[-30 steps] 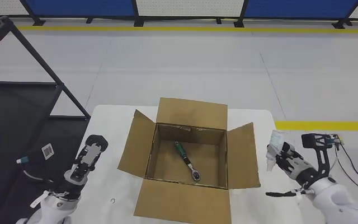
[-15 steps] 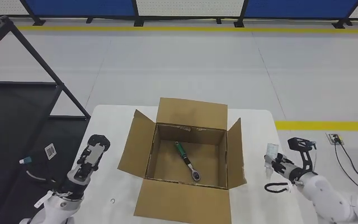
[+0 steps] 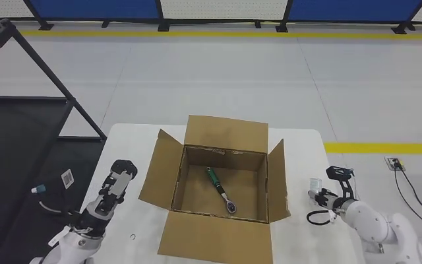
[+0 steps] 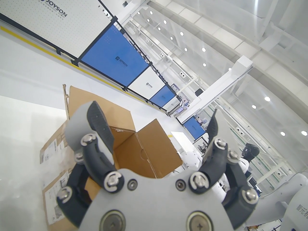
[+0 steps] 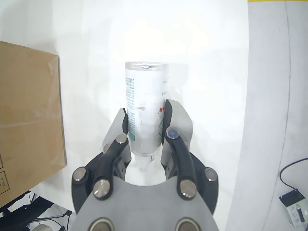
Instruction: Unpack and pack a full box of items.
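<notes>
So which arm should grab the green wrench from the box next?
Left, likely: the left fingers are open and empty beside the box, while the right fingers grip a bottle.

We see the left gripper (image 4: pixel 154 111), jaws spread wide. Just beyond it sits an open cardboard box (image 4: pixel 144 150) on the white table (image 4: pixel 19 126), flaps up, paper labels (image 4: pixel 51 145) on its side.

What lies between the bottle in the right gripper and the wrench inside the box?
In the top view, the box wall and its raised flap stand between wrench and bottle, with a bare strip of white table beside the flap.
</notes>
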`<action>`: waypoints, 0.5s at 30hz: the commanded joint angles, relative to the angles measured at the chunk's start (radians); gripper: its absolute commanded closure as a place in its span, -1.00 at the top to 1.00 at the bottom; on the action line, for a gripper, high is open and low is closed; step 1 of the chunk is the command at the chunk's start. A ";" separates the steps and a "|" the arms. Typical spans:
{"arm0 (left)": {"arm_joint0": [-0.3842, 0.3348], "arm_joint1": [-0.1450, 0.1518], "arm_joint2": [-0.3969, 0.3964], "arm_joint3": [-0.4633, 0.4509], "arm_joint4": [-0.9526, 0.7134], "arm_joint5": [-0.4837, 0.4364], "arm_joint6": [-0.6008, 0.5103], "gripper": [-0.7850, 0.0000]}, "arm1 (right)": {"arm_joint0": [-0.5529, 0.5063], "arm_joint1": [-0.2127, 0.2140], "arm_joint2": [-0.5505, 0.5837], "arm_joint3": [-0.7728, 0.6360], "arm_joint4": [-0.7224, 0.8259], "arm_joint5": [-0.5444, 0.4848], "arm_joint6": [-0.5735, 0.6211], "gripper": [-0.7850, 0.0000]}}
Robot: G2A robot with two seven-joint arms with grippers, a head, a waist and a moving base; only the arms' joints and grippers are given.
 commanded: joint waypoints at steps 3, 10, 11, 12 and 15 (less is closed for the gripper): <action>0.006 0.000 0.003 -0.005 0.005 0.001 0.014 1.00 | 0.031 0.000 -0.025 0.039 -0.025 0.022 0.006 -0.87; 0.017 -0.001 0.002 -0.013 0.009 0.004 0.034 1.00 | 0.061 0.003 -0.046 0.074 -0.031 0.019 0.027 -0.33; 0.017 -0.001 0.002 -0.014 0.010 0.005 0.037 1.00 | 0.063 0.004 -0.048 0.077 -0.030 0.017 0.029 -0.30; 0.018 -0.001 0.002 -0.014 0.011 0.005 0.040 1.00 | 0.064 0.005 -0.048 0.079 -0.033 0.020 0.029 -0.28; 0.019 -0.001 0.004 -0.014 0.011 0.004 0.046 1.00 | 0.063 0.006 -0.050 0.077 -0.036 0.029 0.031 -0.13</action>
